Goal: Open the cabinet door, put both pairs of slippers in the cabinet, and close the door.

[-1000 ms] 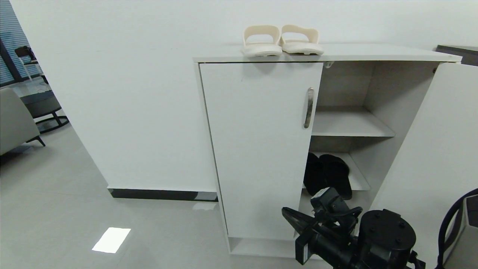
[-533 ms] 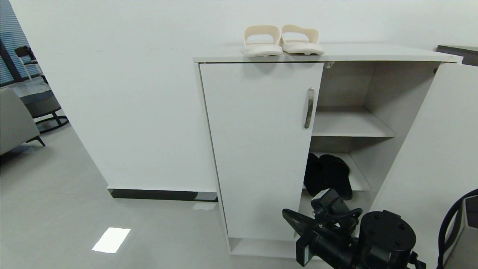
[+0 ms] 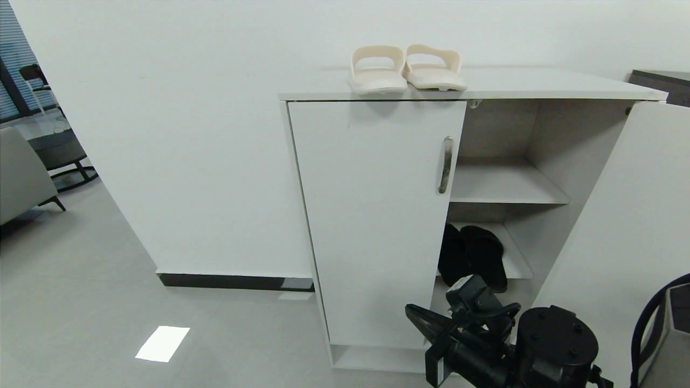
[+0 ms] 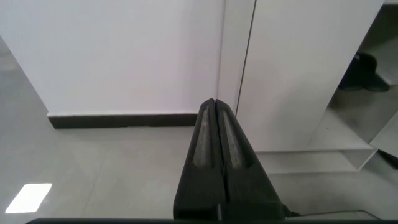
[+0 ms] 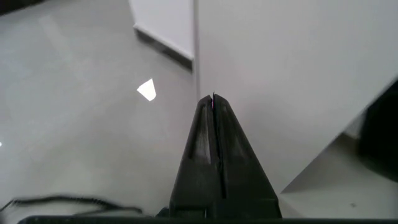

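A cream pair of slippers (image 3: 407,67) stands on top of the white cabinet (image 3: 539,83). Its left door (image 3: 372,215) with a metal handle (image 3: 445,164) is closed, while the right door (image 3: 620,226) is swung wide open. A black pair of slippers (image 3: 474,256) lies on the lower shelf inside, also seen as black slippers (image 4: 367,78) from the left wrist. My right gripper (image 3: 412,312) hangs low before the closed door's bottom, shut and holding nothing (image 5: 213,98). My left gripper (image 4: 214,102) is shut and empty, facing the cabinet's lower left edge.
The upper shelf (image 3: 501,183) holds nothing. Bare grey floor with a bright light patch (image 3: 161,343) spreads to the left. An armchair (image 3: 21,178) and a dark round table (image 3: 59,153) stand far left. A grey box (image 3: 671,334) sits at the lower right.
The head camera has tilted slightly, so the whole scene sits a little lower in the picture. The slippers, the doors and the arm have kept their places.
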